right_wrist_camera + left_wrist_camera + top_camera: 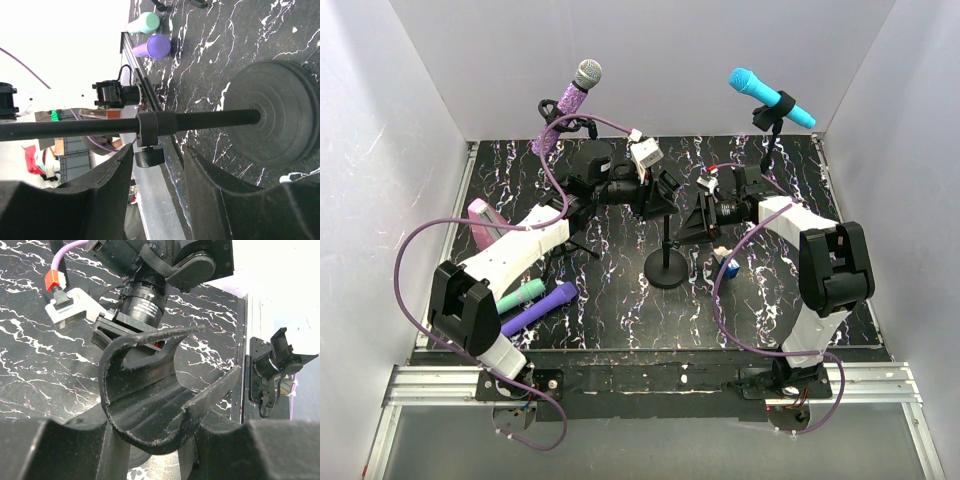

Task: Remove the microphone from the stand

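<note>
Two white arms meet over a black, white-veined bench (620,320), walled in white on three sides, at the round-based stand (667,268) in its middle. The left arm (520,245) reaches in from the stand's left. Its claw (150,440) is clamped on the curved black clip (145,390) at the stand's top, and the clip's trough is empty. The right arm (820,260) comes from the stand's right. Its claw (155,160) is apart, level with the pole (210,119), which lies across the fingertips with the knob of its collar hanging into the gap.

Behind the stand to the left, a glittery purple microphone (572,98) with a silver head sits tilted in a second holder. Behind to the right, a bright blue microphone (772,97) sits in a third. Well to the stand's left, near the front edge, a purple microphone (542,307) and a mint-green one (522,296) lie side by side on the bench, with a pink object (485,222) farther back. A small blue-and-white item (728,265) rests just right of the stand's base.
</note>
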Robot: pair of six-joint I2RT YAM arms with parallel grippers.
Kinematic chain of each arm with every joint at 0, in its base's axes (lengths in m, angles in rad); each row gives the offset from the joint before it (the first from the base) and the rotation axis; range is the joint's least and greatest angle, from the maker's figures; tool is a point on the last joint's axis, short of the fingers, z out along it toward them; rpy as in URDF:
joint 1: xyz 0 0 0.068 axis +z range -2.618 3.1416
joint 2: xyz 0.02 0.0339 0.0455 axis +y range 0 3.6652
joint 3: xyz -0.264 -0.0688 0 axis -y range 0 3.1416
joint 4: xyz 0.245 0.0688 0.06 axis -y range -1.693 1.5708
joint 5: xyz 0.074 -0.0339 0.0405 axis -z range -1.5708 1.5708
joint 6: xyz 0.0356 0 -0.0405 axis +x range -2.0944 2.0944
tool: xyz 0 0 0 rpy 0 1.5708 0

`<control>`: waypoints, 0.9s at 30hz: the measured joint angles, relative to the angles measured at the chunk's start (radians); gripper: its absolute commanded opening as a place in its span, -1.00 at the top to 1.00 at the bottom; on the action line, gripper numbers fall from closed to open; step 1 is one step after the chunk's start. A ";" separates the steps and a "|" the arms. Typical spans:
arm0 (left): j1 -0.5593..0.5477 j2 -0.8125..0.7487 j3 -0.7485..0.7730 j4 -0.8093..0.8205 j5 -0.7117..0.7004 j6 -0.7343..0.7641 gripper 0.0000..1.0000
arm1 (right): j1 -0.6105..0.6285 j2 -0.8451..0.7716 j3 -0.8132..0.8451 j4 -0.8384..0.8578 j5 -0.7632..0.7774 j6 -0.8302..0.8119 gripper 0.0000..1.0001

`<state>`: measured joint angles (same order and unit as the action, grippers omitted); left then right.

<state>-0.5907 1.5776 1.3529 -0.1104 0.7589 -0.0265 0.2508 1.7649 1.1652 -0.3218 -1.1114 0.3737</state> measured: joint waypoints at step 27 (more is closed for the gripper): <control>0.000 0.000 0.000 0.010 -0.046 -0.032 1.00 | 0.039 0.024 0.009 0.036 -0.076 -0.038 0.42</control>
<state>-0.5907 1.5776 1.3529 -0.1005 0.7132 -0.0582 0.2901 1.7885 1.1744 -0.2859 -1.1873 0.3355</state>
